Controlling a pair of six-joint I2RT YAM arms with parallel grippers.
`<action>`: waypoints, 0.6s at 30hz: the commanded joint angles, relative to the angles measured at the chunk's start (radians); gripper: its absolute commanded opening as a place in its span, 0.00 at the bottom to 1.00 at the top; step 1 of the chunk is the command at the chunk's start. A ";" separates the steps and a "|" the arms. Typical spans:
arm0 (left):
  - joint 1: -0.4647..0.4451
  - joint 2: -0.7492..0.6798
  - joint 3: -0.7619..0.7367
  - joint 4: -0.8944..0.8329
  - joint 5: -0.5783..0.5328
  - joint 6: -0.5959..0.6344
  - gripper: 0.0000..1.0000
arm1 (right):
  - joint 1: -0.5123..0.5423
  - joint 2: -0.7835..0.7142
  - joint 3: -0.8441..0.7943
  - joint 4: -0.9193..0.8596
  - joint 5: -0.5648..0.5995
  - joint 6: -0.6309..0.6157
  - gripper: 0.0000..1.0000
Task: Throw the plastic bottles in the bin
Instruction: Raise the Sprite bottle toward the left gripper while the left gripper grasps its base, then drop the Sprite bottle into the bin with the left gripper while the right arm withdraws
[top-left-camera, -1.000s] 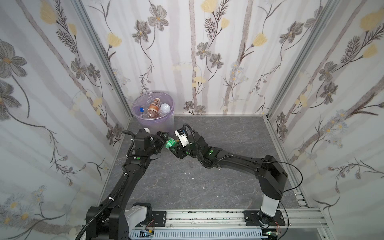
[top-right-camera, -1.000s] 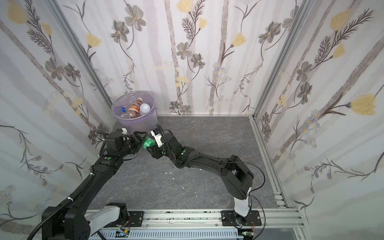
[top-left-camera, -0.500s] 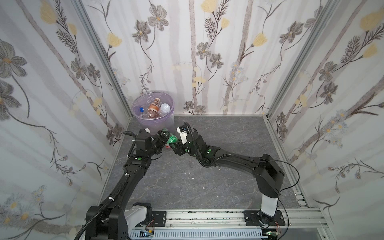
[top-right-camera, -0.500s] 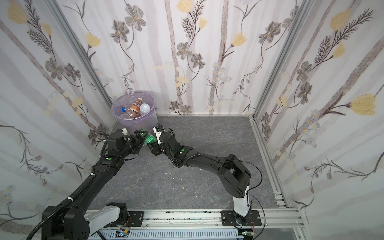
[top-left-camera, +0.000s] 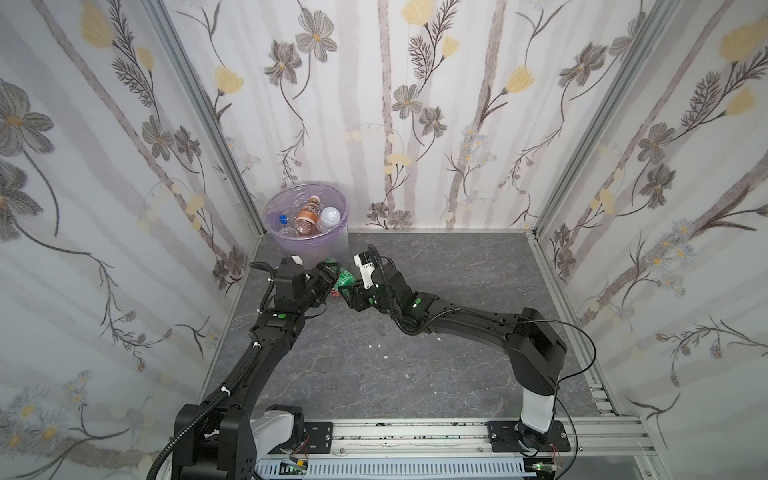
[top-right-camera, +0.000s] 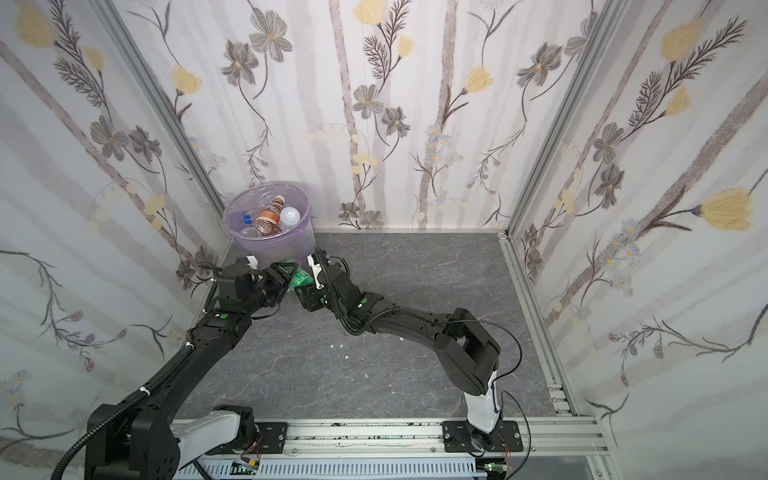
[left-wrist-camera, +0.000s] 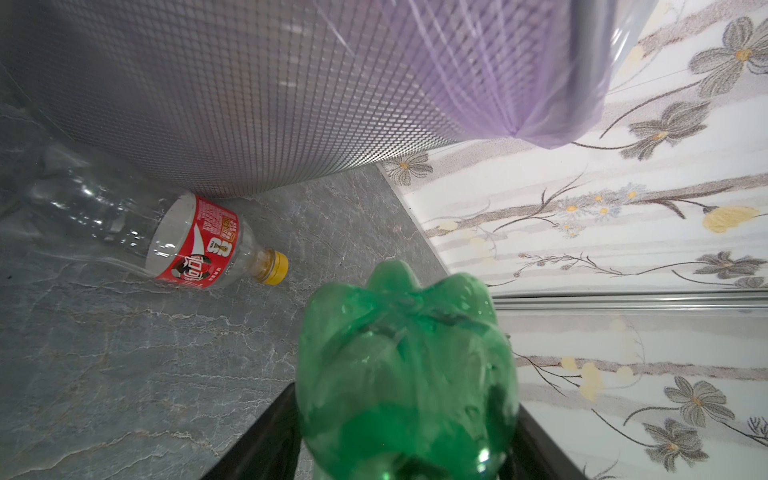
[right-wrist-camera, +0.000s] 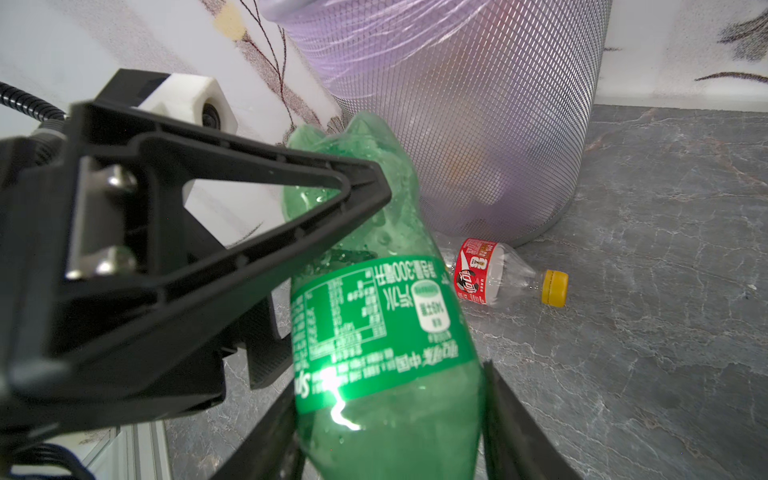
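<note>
Green bottle (right-wrist-camera: 374, 316) midair near the surface's far-left corner, base pointing at bin (top-left-camera: 337, 243) just beyond. Right hand (right-wrist-camera: 390, 432) clamps its neck end; left hand (left-wrist-camera: 407, 440) straddles the base end, grip unclear.

- The left gripper (top-left-camera: 326, 277) and right gripper (top-left-camera: 352, 291) meet at a green bottle (top-left-camera: 343, 279), just in front of the bin (top-left-camera: 332, 249).
- The bin holds several bottles, among them a brown-labelled bottle (top-left-camera: 306, 215).
- White scraps (top-left-camera: 378, 345) dot the grey floor (top-left-camera: 457, 270).
</note>
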 joint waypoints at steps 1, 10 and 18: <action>0.001 0.005 -0.004 0.033 -0.024 0.003 0.65 | 0.001 0.006 0.011 0.056 -0.021 0.010 0.42; 0.001 0.018 0.002 0.038 -0.035 0.042 0.44 | 0.003 -0.009 0.005 0.053 -0.071 -0.030 0.49; 0.008 0.028 0.074 -0.002 -0.029 0.148 0.44 | 0.001 -0.129 -0.084 0.045 -0.078 -0.098 0.73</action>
